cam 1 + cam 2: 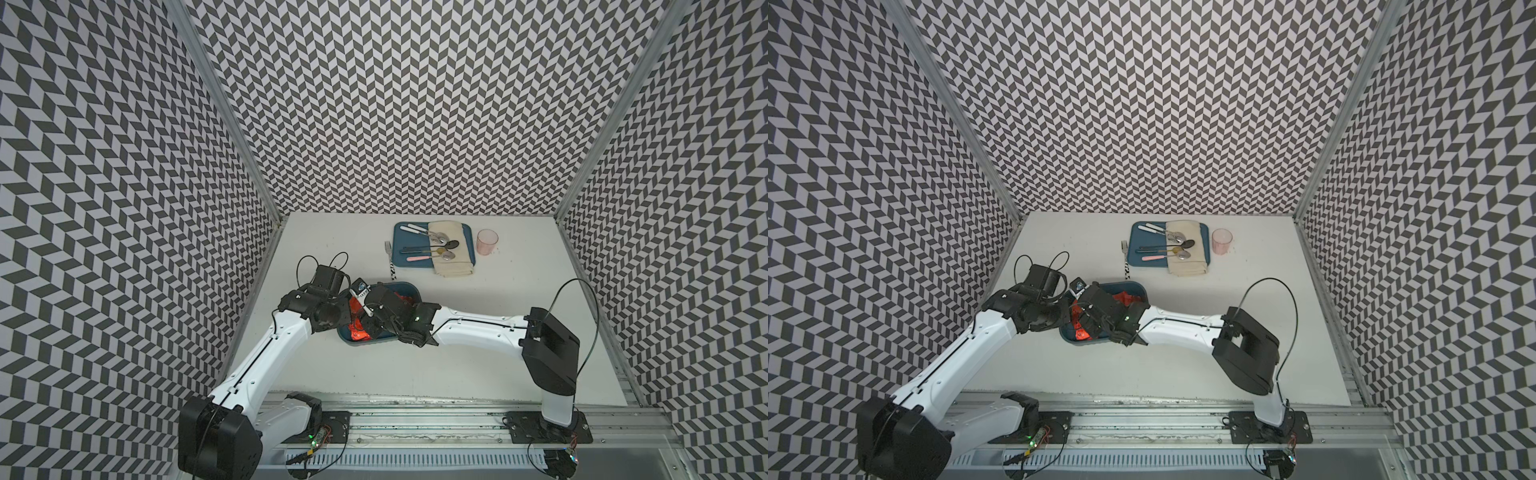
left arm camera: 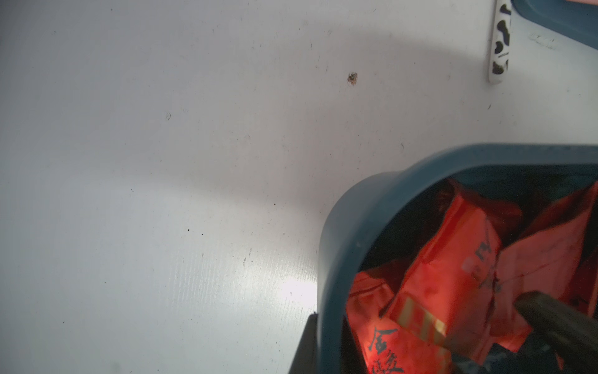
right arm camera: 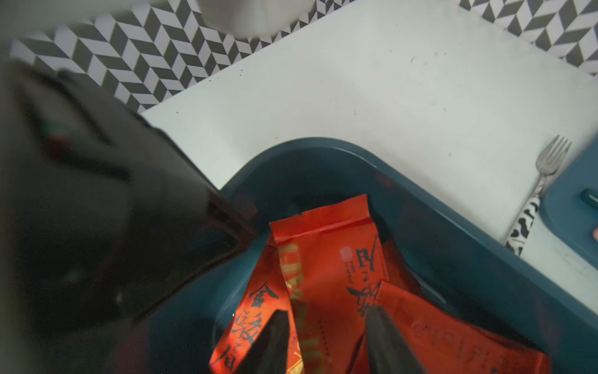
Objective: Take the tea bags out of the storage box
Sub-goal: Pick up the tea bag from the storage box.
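Observation:
The dark teal storage box [image 1: 399,286] [image 1: 1136,286] sits left of the table's middle, with both arms meeting over it. Several red-orange foil tea bags [image 1: 356,311] [image 1: 1077,319] lie jumbled inside. My left gripper [image 2: 326,349] is shut on the box's left wall [image 2: 336,243], one finger outside and one inside. My right gripper [image 3: 326,323] reaches down into the box. Its fingers [image 3: 275,340] are either side of one tea bag [image 3: 326,259], which stands tilted up above the others. The arms hide most of the box floor in both top views.
At the back stands a flatter teal tray [image 1: 401,257] with cutlery and a beige cloth. A pink cup [image 1: 487,242] is to its right. A fork with a cow-print handle [image 1: 390,259] [image 3: 550,162] lies between tray and box. The patterned left wall is close.

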`<state>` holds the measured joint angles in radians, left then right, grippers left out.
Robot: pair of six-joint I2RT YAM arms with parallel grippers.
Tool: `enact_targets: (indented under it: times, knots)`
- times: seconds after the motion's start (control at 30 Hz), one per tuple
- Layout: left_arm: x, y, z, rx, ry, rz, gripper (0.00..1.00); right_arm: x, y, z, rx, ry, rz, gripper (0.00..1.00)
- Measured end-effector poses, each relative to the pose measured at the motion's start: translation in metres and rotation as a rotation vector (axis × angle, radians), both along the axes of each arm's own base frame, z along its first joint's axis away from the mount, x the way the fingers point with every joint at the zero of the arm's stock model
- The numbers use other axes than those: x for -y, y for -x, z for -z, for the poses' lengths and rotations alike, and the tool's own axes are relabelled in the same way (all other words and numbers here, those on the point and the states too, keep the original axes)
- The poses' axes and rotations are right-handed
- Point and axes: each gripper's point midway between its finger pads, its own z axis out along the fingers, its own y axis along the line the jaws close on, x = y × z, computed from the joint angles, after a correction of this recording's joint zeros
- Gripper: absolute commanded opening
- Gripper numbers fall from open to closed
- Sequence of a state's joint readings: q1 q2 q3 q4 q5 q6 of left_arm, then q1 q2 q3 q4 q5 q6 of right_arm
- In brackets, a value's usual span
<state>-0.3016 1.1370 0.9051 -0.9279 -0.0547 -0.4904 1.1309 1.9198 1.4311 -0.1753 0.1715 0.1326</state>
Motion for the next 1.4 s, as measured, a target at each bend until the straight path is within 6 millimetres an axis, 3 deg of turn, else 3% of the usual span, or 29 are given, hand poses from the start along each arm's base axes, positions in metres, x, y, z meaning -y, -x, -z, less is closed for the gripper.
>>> enact_targets:
  times: [0.47, 0.77, 0.97, 1.4]
  knots:
    - [0.000, 0.001, 0.002, -0.005, -0.002, 0.000, 0.00, -0.007, -0.012, 0.013, 0.010, 0.022, 0.036, 0.40]
    - [-0.001, 0.000, 0.002, -0.001, -0.004, -0.002, 0.00, -0.004, -0.014, 0.010, 0.013, 0.017, 0.059, 0.21]
    - [-0.001, 0.000, 0.001, 0.002, -0.003, -0.003, 0.00, 0.004, -0.010, -0.011, 0.017, -0.020, 0.069, 0.01]
    - [-0.011, -0.003, 0.004, -0.001, -0.039, -0.057, 0.00, 0.015, 0.007, -0.071, -0.151, -0.254, 0.002, 0.00]
